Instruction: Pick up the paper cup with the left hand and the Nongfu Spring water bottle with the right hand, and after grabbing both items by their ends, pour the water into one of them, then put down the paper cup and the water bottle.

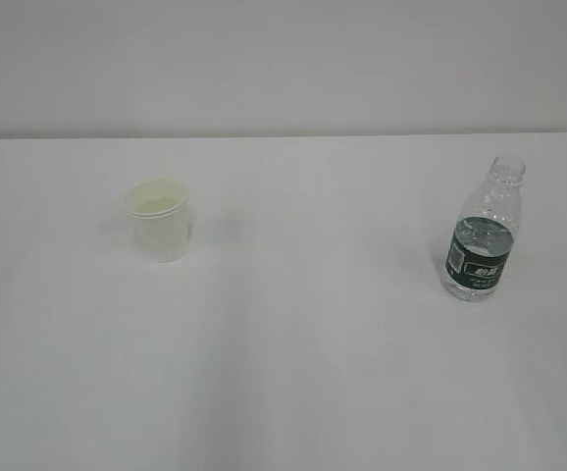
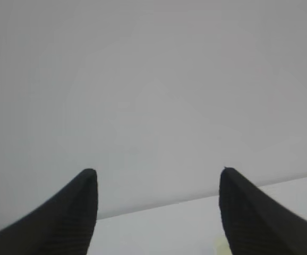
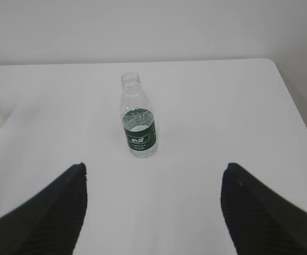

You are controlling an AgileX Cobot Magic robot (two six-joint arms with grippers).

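On white table (image 1: 293, 392), grey wall behind.

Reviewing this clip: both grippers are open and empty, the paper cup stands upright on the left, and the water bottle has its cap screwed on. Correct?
Not quite. The water bottle has no cap; its neck is open, as the right wrist view shows. The rest holds: the paper cup stands upright on the left, and the left gripper and right gripper are open and empty.
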